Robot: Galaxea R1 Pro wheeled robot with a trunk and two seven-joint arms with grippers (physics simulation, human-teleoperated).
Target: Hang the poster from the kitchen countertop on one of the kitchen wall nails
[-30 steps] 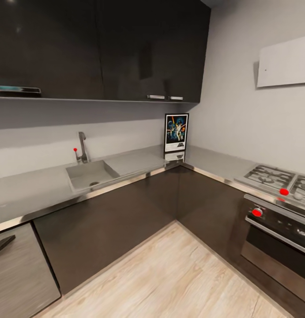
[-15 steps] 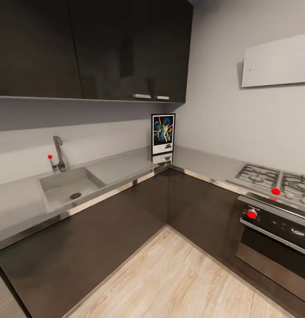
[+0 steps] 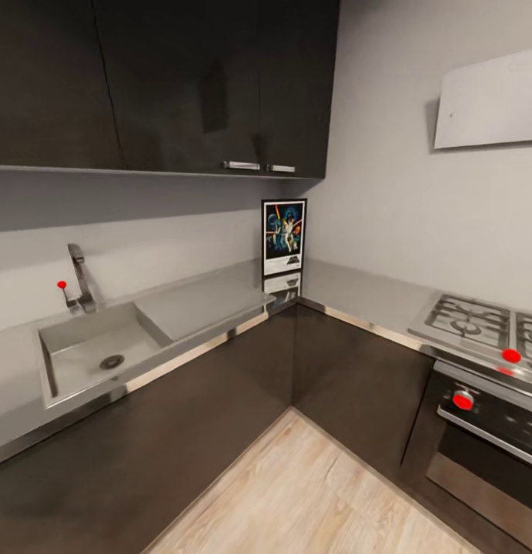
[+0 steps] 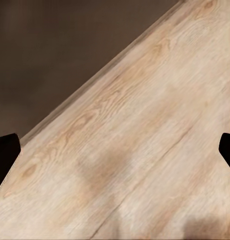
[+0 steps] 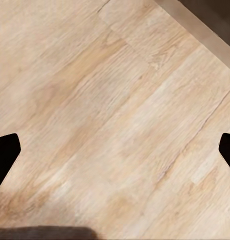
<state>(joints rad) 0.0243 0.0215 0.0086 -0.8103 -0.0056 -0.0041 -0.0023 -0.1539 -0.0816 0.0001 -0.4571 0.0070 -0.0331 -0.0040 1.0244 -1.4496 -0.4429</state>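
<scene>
One poster (image 3: 284, 236) is standing upright in the back corner of the kitchen countertop (image 3: 358, 291) (head view), sink (image 3: 92, 355) and gas hob (image 3: 481, 322) flanking. Both wrist views are showing wood floor (image 4: 144, 150), each gripper's fingertips spread wide at the frame edges.

Left gripper (image 4: 115, 152): seen in the left wrist view, where two black fingertips are set at opposite edges of the picture, far apart; the jaws are spread wide.
Left gripper contents: nothing is held between the fingertips (image 4: 6, 156).
Left gripper direction: it is pointed downward.
Right gripper (image 5: 115, 152): seen in the right wrist view, where two black fingertips are likewise set at opposite edges; the jaws are spread wide.
Right gripper contents: nothing is gripped between the fingertips (image 5: 5, 155).
Right gripper direction: it is pointed downward.
Arms and wrists: their pose cannot be told.
</scene>
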